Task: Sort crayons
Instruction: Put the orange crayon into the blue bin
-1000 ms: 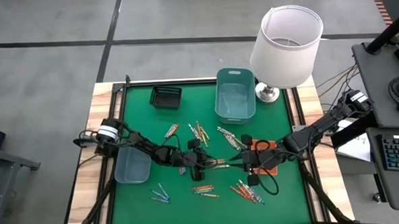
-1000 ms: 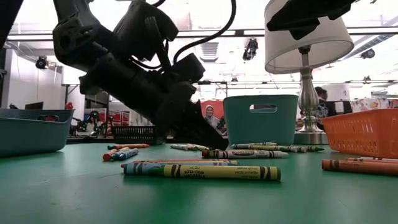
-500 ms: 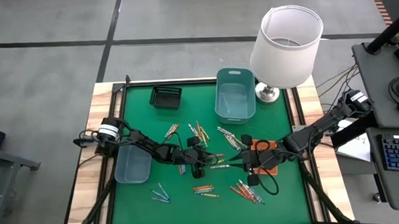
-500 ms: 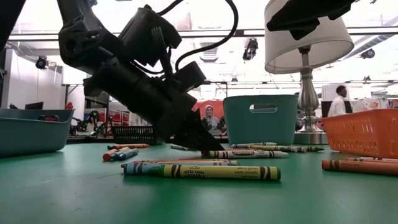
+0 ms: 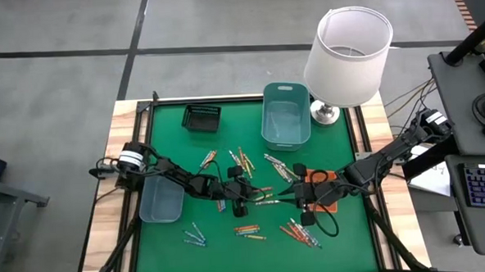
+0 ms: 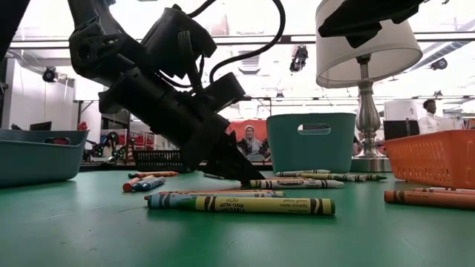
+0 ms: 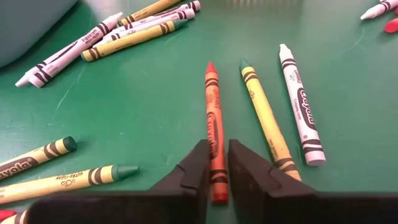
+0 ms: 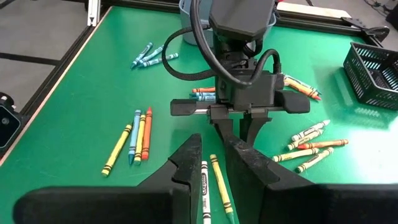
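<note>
down at mid-tabletop [image 5: 168,131], the left hand [image 7: 218,163] has its fingers pinched on an orange-red crayon [image 7: 214,124] lying flat, beside a yellow crayon [image 7: 266,121] and a white crayon [image 7: 300,102]. facing it, the right hand [image 8: 211,152] hangs high over two crayons, fingers narrowly apart, seemingly empty, though it's hard to be sure. other crayons [image 5: 247,231] lie scattered around.

Light is even and bright from overhead; the mat [image 5: 252,164] shows only faint, soft shadows in the high view. In the low view the ceiling and windows behind are blown out to white, leaving the left arm [image 6: 156,96] a dark silhouette. The nearest crayon [image 6: 241,204] is sharp; the room behind is soft. The left wrist view shows mild sheen on the mat and blurred far crayons.
</note>
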You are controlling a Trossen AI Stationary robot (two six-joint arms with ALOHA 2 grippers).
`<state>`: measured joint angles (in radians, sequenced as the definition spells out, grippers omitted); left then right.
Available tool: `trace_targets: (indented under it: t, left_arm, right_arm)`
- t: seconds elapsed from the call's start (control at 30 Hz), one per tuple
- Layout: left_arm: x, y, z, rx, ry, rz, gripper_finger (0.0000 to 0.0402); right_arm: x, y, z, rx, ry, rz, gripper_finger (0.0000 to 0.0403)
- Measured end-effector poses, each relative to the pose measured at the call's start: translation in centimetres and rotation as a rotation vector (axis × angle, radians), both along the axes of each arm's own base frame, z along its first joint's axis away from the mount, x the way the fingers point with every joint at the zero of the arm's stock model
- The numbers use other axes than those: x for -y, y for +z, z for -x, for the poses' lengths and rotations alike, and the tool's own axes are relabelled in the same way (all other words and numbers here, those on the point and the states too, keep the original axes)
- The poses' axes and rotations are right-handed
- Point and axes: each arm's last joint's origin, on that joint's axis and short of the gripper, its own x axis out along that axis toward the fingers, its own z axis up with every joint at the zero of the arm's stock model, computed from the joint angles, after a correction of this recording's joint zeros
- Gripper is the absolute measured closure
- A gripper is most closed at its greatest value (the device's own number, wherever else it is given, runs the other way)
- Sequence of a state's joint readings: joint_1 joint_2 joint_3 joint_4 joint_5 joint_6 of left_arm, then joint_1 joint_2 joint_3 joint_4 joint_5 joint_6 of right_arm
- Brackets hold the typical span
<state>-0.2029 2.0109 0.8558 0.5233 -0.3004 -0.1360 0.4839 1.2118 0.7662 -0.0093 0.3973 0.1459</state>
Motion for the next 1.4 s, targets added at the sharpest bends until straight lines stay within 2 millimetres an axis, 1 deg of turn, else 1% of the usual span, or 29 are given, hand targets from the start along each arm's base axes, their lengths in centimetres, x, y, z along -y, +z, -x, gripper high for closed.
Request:
trace_targets:
  t: [0.07, 0.13, 0.33, 0.43, 0.5, 0.63, 0.8, 0.93, 1.03, 1.17, 1.27, 1.4]
  left_arm:
    - [0.0, 0.0, 0.0, 0.000, 0.001, 0.000, 0.0388]
    - [0.0, 0.0, 0.0, -0.001, 0.002, -0.001, 0.0396]
    - [-0.1, 0.1, 0.0, 0.004, 0.013, -0.005, 0.0399]
    - [-0.2, 0.5, 0.0, 0.011, 0.015, -0.011, 0.0400]
    - [-0.2, 1.2, 0.1, 0.024, 0.013, -0.020, 0.0400]
    - [-0.2, 3.5, 0.1, 0.081, -0.004, -0.036, 0.0401]
    - [-0.5, 7.2, 1.2, 0.101, 0.017, -0.070, 0.0401]
    - [-1.0, 10.4, 3.2, 0.055, 0.063, -0.091, 0.0401]
    - [-1.5, 13.0, 5.5, 0.015, 0.090, -0.063, 0.0401]
    - [-2.3, 15.8, 10.0, -0.166, 0.198, 0.024, 0.0401]
    - [-2.8, 18.7, 13.6, -0.310, 0.361, 0.147, 0.0401]
    - [-2.8, 22.3, 17.3, -0.468, 0.538, 0.314, 0.0402]
  right_arm:
    - [0.0, 0.0, 0.0, 0.000, -0.001, -0.003, 0.0339]
    - [0.0, 0.0, 0.0, 0.000, -0.002, -0.004, 0.0340]
    - [0.0, 0.0, 0.0, 0.000, -0.006, -0.012, 0.0344]
    - [0.0, 0.0, 0.0, -0.001, -0.008, -0.017, 0.0344]
    - [0.0, 0.0, 0.0, -0.001, -0.008, -0.017, 0.0344]
    - [0.0, 0.0, 0.0, 0.000, -0.008, -0.017, 0.0344]
    - [0.0, 0.0, 0.0, -0.001, -0.012, -0.028, 0.0344]
    - [0.0, 0.0, 0.0, 0.000, -0.016, -0.038, 0.0344]
    - [0.0, 0.1, 0.0, 0.009, -0.016, -0.042, 0.0344]
    - [0.0, 0.1, -0.1, 0.012, -0.014, -0.041, 0.0344]
    - [-0.1, 0.2, -0.1, 0.016, -0.014, -0.044, 0.0344]
    - [-0.1, 0.2, -0.1, 0.023, -0.014, -0.047, 0.0344]
